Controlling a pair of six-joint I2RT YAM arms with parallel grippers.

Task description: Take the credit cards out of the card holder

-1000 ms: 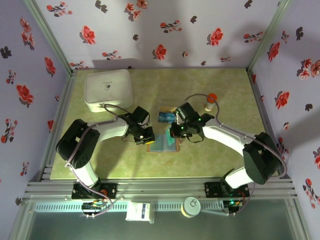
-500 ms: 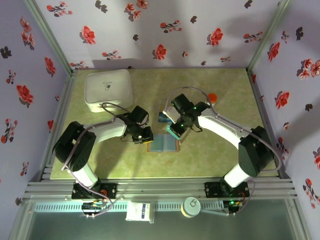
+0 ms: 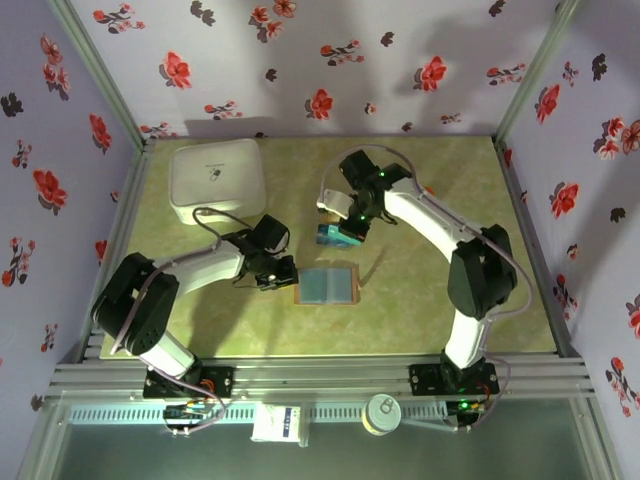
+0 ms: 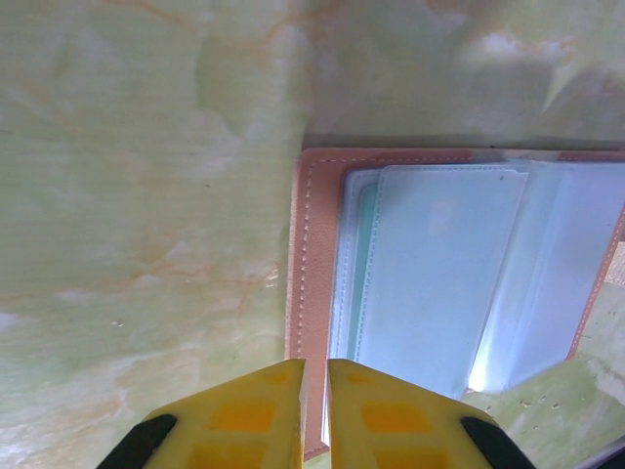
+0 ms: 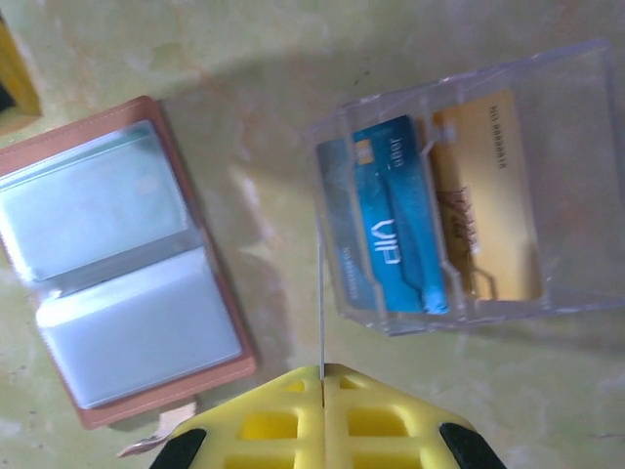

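Card holder [image 3: 327, 285]: lying open and flat on the green marbled worktop [image 3: 430, 300], near its front middle. Its pale clear sleeves are facing up and a brown stitched border is showing around them.
Left gripper [image 4: 312, 366]: sitting at the holder's left edge, the yellow jaws drawn almost together with only a slit showing between them. Whether they are nipping the leather edge cannot be told.
Right gripper [image 5: 322, 369]: hanging at the right end of the clear plastic box [image 5: 459, 186], the jaws pressing together on a credit card [image 5: 321, 303]. The card is turned edge-on in the wrist view, showing as a thin line running out from the fingertips.
Clear plastic box: standing just behind the holder, apart from it. It is carrying a blue card [image 5: 391, 230] and a gold card [image 5: 488, 195] in neighbouring compartments.
White square box [image 3: 218, 180]: resting at the far left of the worktop, well apart from the holder.
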